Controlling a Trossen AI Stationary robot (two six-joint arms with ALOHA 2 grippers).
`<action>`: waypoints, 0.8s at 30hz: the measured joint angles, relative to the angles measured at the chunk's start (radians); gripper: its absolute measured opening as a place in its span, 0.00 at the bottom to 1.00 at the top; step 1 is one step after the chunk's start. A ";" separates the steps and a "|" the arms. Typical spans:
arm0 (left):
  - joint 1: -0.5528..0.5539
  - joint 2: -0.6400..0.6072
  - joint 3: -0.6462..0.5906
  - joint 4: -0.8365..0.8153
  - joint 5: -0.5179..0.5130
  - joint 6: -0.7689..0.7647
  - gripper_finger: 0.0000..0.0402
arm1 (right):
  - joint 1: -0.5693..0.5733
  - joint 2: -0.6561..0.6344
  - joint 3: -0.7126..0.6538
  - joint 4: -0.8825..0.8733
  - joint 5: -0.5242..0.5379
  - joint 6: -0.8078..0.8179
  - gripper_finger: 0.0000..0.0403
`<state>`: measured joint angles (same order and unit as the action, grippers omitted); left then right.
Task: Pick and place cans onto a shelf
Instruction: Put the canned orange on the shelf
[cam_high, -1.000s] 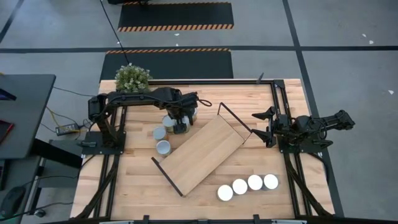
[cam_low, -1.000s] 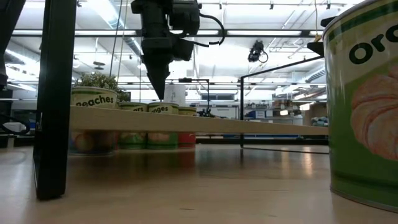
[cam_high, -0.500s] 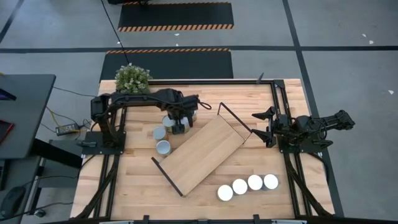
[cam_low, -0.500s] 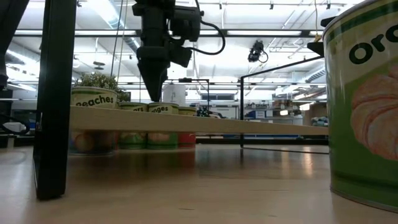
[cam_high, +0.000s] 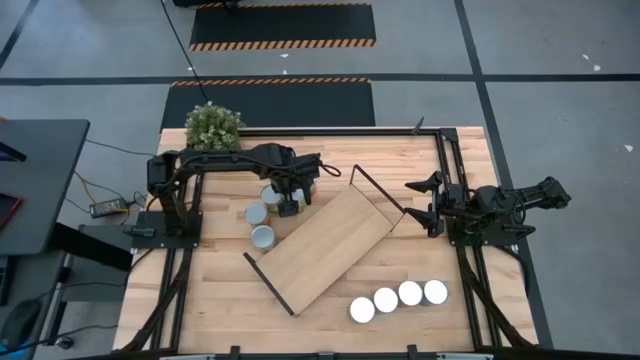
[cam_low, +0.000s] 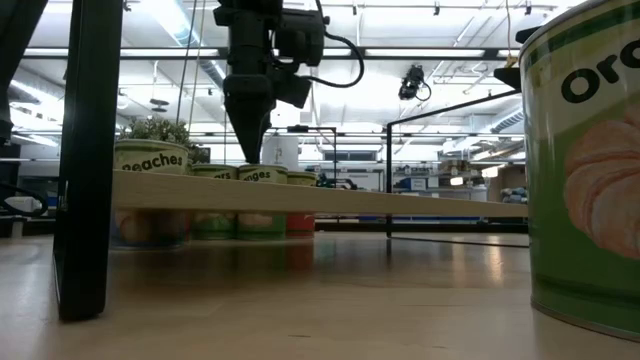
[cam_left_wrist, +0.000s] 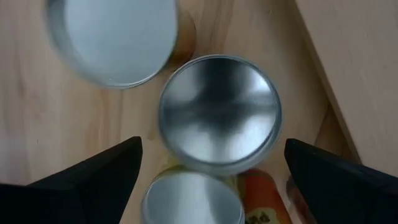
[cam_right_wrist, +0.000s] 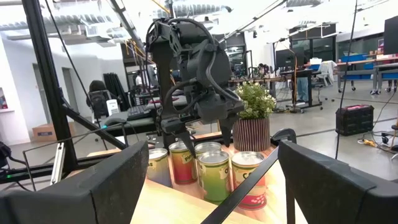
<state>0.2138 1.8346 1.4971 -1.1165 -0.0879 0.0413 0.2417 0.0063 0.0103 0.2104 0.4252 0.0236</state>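
Note:
My left gripper (cam_high: 289, 203) (cam_low: 249, 158) is open and points down over a cluster of cans (cam_high: 262, 214) on the table at the shelf's far-left side. In the left wrist view its fingers stand on either side of one silvery can top (cam_left_wrist: 217, 112), apart from it. Other cans (cam_left_wrist: 112, 37) (cam_left_wrist: 193, 198) stand upright close around it. The light-wood shelf (cam_high: 325, 245) (cam_low: 300, 197) lies slantwise mid-table on its black wire frames. A row of several cans (cam_high: 398, 298) stands near the front right. My right gripper (cam_high: 432, 205) (cam_right_wrist: 211, 186) is open and empty at the table's right.
A potted green plant (cam_high: 213, 125) stands at the far-left corner. The shelf's raised wire frame (cam_high: 378, 192) is just left of the right gripper. One can (cam_low: 590, 170) stands very close to the low camera. Bare wood lies at the front left (cam_high: 200, 300).
My left gripper has sunk a little toward the cans beside the shelf. The cans and the shelf have kept still.

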 joint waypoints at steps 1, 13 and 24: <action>0.000 0.007 -0.001 -0.003 0.009 -0.002 1.00 | 0.000 0.000 0.000 0.000 0.000 0.000 0.91; -0.005 0.060 -0.001 0.027 -0.013 -0.008 1.00 | 0.000 0.000 0.000 0.003 0.000 0.000 0.91; -0.005 0.076 -0.001 0.063 -0.005 -0.029 1.00 | 0.000 0.000 0.000 0.003 0.000 0.000 0.91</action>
<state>0.2092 1.9107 1.4964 -1.0538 -0.0927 0.0120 0.2417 0.0063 0.0103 0.2137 0.4252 0.0238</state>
